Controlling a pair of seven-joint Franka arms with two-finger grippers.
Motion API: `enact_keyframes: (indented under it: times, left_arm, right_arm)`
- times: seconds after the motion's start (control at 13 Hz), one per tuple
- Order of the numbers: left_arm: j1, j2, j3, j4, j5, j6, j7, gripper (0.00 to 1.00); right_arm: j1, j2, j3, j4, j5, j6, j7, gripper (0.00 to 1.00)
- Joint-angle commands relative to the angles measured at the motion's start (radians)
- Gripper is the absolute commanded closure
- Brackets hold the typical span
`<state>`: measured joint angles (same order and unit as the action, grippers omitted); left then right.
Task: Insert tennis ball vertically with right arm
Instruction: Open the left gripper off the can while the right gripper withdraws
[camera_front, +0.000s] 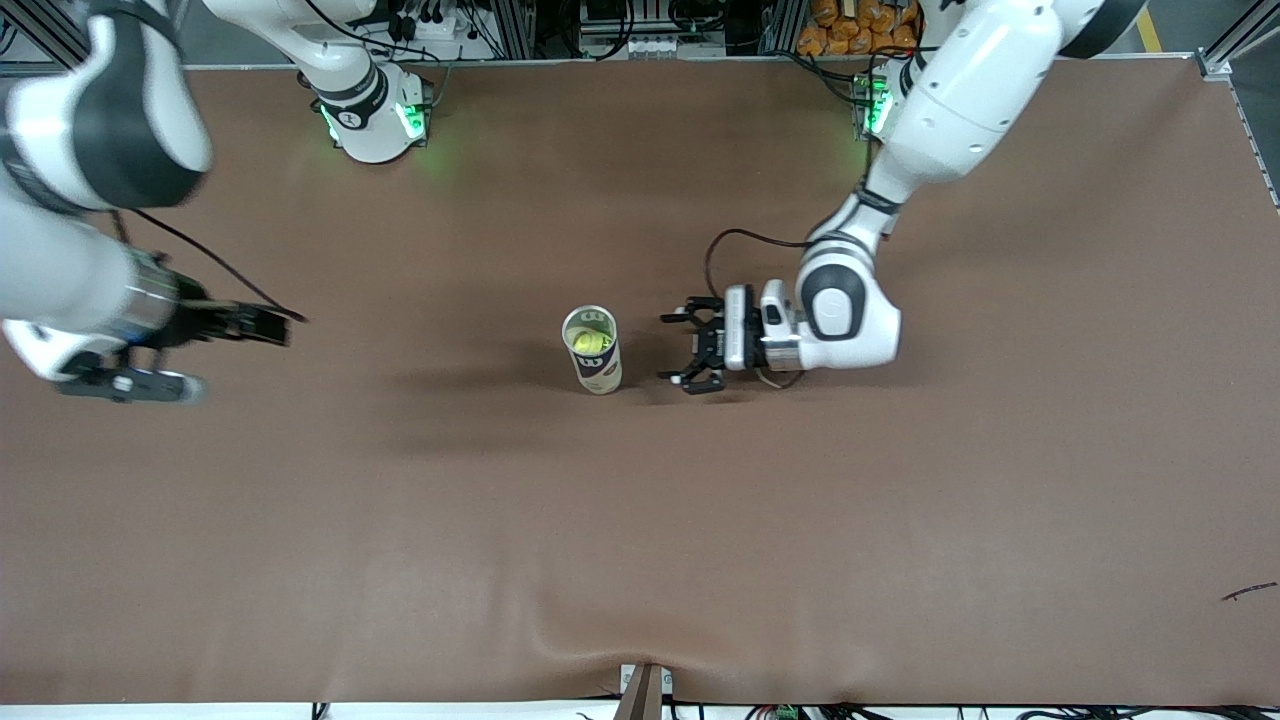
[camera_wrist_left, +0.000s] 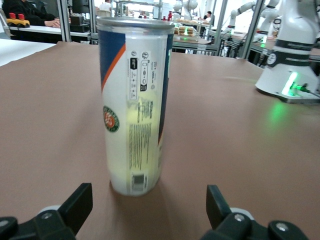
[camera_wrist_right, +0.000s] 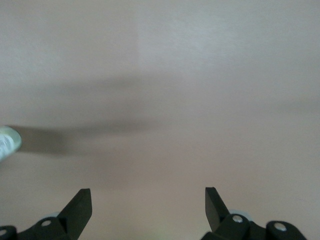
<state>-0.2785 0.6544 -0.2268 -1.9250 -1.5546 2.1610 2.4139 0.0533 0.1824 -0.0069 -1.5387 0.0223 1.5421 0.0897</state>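
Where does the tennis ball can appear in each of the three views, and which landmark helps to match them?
Front view: the tennis ball can stands upright mid-table, beside the open left gripper.
Left wrist view: the can fills the centre, just ahead of the open fingers.
Right wrist view: only a pale sliver at the edge, probably the can.
Shared landmark: the brown table cover.

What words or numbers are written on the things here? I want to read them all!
Only the big W on the tennis ball can is readable.
Tennis ball can: small print, a bar code and a round green badge, all too blurred to read.
Tennis ball inside the can: a dark mark, not readable.
Robot base: a tiny mark, too small.
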Motion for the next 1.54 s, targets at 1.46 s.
enact_keyframes:
  times: [1.46]
  left_arm:
    - [0.438, -0.315, 0.007, 0.17, 1.287, -0.498, -1.198, 0.0]
  right_arm:
    - [-0.02, -0.198, -0.071, 0.061, 0.001, -0.189, -0.113, 0.0]
